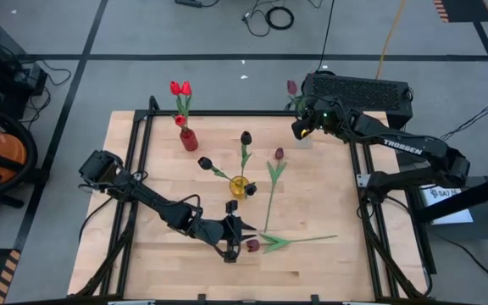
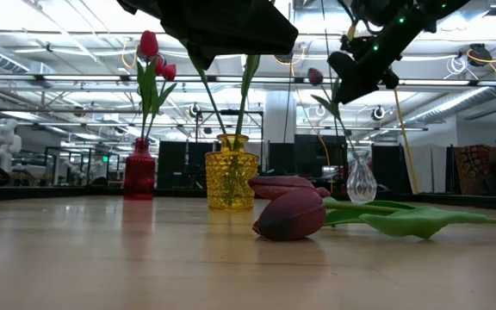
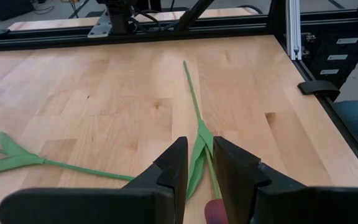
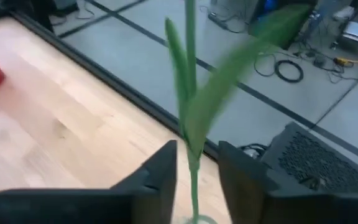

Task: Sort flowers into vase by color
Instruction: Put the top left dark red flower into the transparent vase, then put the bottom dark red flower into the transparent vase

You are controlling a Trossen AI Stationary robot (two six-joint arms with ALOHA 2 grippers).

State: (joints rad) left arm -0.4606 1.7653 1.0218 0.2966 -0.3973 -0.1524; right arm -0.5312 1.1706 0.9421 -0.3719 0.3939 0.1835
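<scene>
A maroon tulip (image 1: 252,245) lies flat on the wooden table, its stem toward the right edge. My left gripper (image 1: 234,240) hovers open over it; in the left wrist view its fingers stand either side of the stem and leaf (image 3: 201,146), the head (image 3: 213,210) just below. Low down, the head (image 2: 289,215) rests on the wood with the gripper well above. My right gripper (image 1: 297,129) is open around the stem (image 4: 194,177) of a maroon tulip (image 2: 316,76) standing in the clear vase (image 2: 362,179). A second maroon tulip (image 1: 279,154) lies mid-table.
A red vase (image 1: 188,140) with red tulips (image 1: 180,89) stands at the far left. A yellow vase (image 1: 241,186) with black tulips (image 1: 246,137) stands mid-table. A black frame rail (image 1: 227,113) runs round the table's edge. Bare wood lies along the near edge.
</scene>
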